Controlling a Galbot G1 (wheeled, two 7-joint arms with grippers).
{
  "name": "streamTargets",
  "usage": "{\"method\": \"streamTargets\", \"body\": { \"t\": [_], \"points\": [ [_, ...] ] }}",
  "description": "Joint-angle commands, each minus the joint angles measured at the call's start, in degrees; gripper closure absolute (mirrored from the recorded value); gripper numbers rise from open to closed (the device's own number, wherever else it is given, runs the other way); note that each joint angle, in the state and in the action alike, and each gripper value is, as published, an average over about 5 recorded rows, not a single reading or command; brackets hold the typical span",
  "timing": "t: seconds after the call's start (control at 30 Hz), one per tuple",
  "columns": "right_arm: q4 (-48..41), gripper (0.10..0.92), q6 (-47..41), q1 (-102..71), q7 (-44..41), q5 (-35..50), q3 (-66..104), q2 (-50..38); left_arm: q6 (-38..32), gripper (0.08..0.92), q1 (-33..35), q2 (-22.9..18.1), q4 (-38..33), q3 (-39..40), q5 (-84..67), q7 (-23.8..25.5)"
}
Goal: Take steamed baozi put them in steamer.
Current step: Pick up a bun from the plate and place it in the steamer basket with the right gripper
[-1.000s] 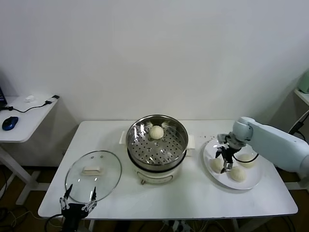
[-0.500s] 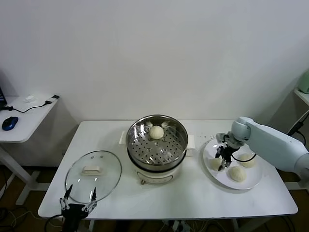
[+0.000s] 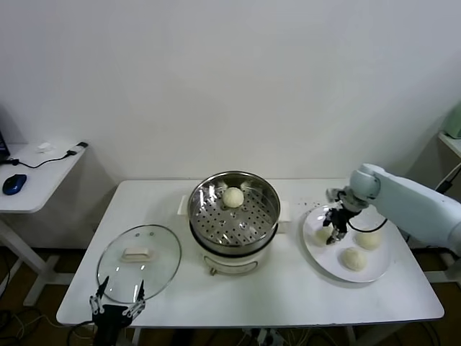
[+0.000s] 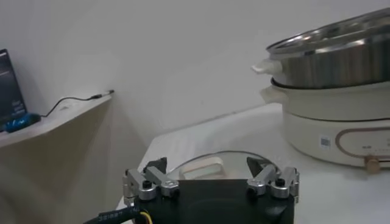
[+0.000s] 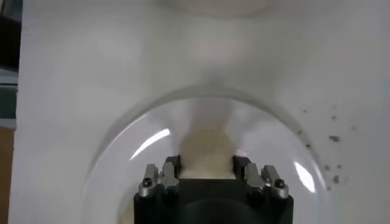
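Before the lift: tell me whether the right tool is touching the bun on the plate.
Touching: in the right wrist view, the bun sits between the right tool's fingers, pressed against both.

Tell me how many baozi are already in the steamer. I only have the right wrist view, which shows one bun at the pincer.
Observer: One. A single steamed baozi sits on the far side of the steamer floor.
Operator: And how many are left on the plate besides mine?
Observer: Two more. A near bun and a far bun lie on the white plate, on the right of the right pincer.
Operator: Where is the other arm?
Observer: The left pincer is parked at the table's front edge beside the glass lid, open and holding nothing.
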Motion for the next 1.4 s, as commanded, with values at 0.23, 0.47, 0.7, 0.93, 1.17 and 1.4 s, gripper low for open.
{"method": "streamTargets", "body": {
  "t": [0.23, 0.47, 0.7, 0.93, 1.17, 1.4],
  "points": [
    [0.87, 0.440, -3.86, 30.40, 0.52, 29.11, -20.25, 14.35, -0.41, 0.177, -0.07, 0.03, -0.36, 1.85, -0.34, 0.01],
    [0.55, 0.440, -6.47, 28.87, 4.48, 34.21, -20.28, 25.95, -0.94, 0.177, 0.15, -0.44, -0.56, 2.83, 0.36, -0.11],
    [0.29, 0.440, -8.43, 24.48, 7.16, 35.09, -20.75, 33.63, -1.09, 0.177, 0.24, 0.44, -0.57, 2.35, -1.00, -0.09],
    [0.62, 0.440, -8.98, 20.31, 9.10, 35.67, -23.04, 37.10, -1.22, 0.177, 0.44, 1.24, -0.38, 1.23, -2.27, -0.07],
    [-0.58, 0.440, -9.26, 16.84, 9.95, 35.12, -24.03, 39.03, -1.61, 0.177, 0.76, 2.14, 0.40, 0.63, -2.99, -0.23],
    [-1.90, 0.434, -9.51, 14.21, 10.94, 33.99, -24.39, 39.67, -1.65, 0.177, 0.77, 1.92, 0.70, 0.73, -3.10, -0.29]
  ]
}}
